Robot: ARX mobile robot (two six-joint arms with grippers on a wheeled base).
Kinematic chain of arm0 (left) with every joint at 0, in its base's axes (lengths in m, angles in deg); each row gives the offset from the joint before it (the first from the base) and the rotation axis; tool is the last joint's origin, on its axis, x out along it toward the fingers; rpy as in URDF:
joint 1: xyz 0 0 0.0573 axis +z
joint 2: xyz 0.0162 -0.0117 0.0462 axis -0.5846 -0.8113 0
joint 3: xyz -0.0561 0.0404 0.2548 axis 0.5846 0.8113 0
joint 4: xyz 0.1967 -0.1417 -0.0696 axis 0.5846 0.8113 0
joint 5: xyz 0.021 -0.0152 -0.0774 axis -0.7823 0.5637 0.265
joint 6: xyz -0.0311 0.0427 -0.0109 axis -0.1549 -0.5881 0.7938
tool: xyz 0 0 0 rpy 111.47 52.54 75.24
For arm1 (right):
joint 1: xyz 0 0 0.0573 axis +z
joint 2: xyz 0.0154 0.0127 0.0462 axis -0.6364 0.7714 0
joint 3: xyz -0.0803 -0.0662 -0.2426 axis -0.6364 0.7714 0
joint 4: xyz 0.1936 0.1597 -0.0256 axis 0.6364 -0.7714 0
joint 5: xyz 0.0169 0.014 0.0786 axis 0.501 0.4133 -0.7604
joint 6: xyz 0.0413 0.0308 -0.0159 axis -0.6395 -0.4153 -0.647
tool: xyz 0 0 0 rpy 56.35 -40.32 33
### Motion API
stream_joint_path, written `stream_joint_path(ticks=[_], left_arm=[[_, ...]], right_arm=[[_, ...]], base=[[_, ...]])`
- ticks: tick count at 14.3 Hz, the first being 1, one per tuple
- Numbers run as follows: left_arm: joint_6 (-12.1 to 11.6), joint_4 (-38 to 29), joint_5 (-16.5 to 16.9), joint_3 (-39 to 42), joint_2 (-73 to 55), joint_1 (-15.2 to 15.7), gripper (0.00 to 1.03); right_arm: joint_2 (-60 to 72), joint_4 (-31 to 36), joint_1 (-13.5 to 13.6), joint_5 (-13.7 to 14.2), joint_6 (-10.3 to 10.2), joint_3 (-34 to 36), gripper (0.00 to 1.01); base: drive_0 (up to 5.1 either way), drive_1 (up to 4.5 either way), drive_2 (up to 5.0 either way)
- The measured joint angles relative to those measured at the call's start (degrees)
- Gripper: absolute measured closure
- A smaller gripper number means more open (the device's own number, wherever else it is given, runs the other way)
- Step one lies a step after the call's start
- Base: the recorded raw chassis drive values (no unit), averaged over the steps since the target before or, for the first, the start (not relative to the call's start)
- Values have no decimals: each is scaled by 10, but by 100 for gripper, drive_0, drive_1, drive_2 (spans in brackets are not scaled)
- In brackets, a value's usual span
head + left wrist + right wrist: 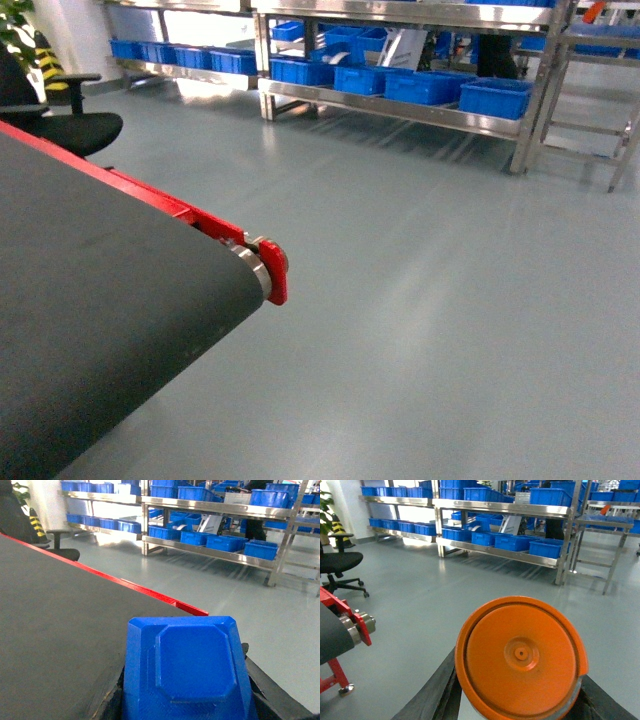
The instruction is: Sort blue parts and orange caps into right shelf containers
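A dark conveyor belt with a red side rail fills the lower left of the head view, ending at a metal roller. A black office chair stands at upper left. Grey floor stretches to steel shelving along the top

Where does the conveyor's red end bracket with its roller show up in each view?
Head: the red end bracket sits left of centre, at the tip of the dark belt.
Left wrist: not in view; only the belt's red edge strip shows, running behind the held blue part.
Right wrist: bracket at the left edge, mid-height.
Shared landmark: the steel shelf of blue bins along the back.
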Motion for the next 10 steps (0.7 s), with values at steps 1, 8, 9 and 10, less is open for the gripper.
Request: stream_joint_path(ticks=[1, 8, 9, 10], left_arm=[[0, 0, 0, 0, 0, 0, 59], [0, 0, 0, 0, 0, 0, 59], [0, 0, 0, 0, 0, 0, 59], [0, 0, 0, 0, 0, 0, 59]], right_arm=[[0, 0, 0, 0, 0, 0, 58], [0, 0, 0, 0, 0, 0, 58], [0, 0, 0, 0, 0, 0, 58], [0, 0, 0, 0, 0, 0, 58]], base=[[-155, -155, -155], [-158, -158, -158], [-156, -156, -156], [-156, -156, -156]])
